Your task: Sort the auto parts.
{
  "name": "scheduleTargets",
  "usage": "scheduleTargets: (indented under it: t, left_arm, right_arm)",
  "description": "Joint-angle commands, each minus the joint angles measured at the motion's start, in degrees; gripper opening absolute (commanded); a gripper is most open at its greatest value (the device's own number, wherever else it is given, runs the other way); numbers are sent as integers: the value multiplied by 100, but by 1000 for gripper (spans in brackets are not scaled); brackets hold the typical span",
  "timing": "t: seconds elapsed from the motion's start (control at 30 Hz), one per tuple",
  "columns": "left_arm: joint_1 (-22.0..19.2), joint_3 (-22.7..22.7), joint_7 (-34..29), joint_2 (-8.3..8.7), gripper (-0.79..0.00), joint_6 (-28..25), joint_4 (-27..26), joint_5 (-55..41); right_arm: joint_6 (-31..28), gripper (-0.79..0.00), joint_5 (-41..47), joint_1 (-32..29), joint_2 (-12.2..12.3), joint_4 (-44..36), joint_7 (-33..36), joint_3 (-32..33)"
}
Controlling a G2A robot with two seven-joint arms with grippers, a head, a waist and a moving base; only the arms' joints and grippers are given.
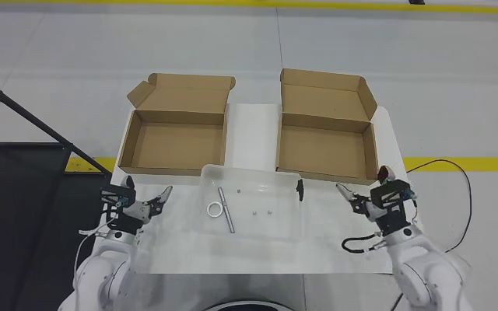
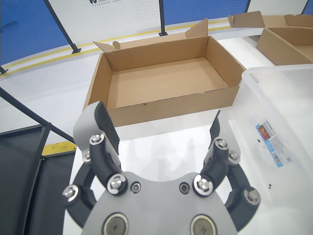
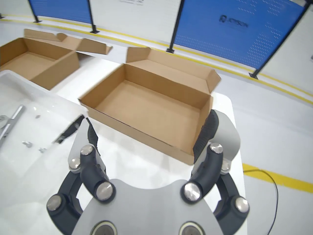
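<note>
Left gripper [image 2: 159,113] hangs with its jaws spread wide and empty, over the white table [image 1: 257,117] at about 8 o'clock as seen from above. Right gripper [image 3: 149,118] is just as wide and empty, at about 4 o'clock. Between them, at 6 o'clock, sits a clear plastic bin [image 1: 253,168] with the auto parts. A metal rod [image 1: 226,208] lies toward the bin's 9 o'clock side with a white ring [image 1: 212,208] just beside it. Small bolts [image 1: 262,211] lie near the middle, and a black part [image 1: 299,187] stands against the wall at 2 o'clock. Beyond the bin, the left cardboard box [image 1: 175,148] lies open at 10 o'clock and the right cardboard box [image 1: 323,152] at 2 o'clock, lids folded back.
</note>
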Motion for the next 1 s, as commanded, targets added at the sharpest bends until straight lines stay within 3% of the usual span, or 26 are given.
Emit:
scheduleTargets:
  t: [0.0,0.17,0.3,0.63,0.73,0.87,0.97]
  left_arm:
    - [12,1,38,-2,0,-7,6,-6]
    - [12,1,38,-2,0,-7,6,-6]
    - [12,1,38,-2,0,-7,6,-6]
    - [12,1,38,-2,0,-7,6,-6]
    - [12,1,38,-2,0,-7,6,-6]
    - [12,1,38,-2,0,-7,6,-6]
    - [12,1,38,-2,0,-7,6,-6]
  right_arm:
    - [-306,0,134,301,6,-191,414,-202]
    - [-1041,0,576,1142,6,-331,1518,-954]
    - [-980,0,1145,1704,-47,-272,2287,-1621]
    - [-894,0,1200,1794,-57,-283,2390,-1692]
    - [-1028,0,777,1753,-50,-352,2362,-1878]
    - [-1483,0,-365,2034,-52,-373,3036,-2620]
    - [-1567,0,-460,2401,-108,-153,3716,-3124]
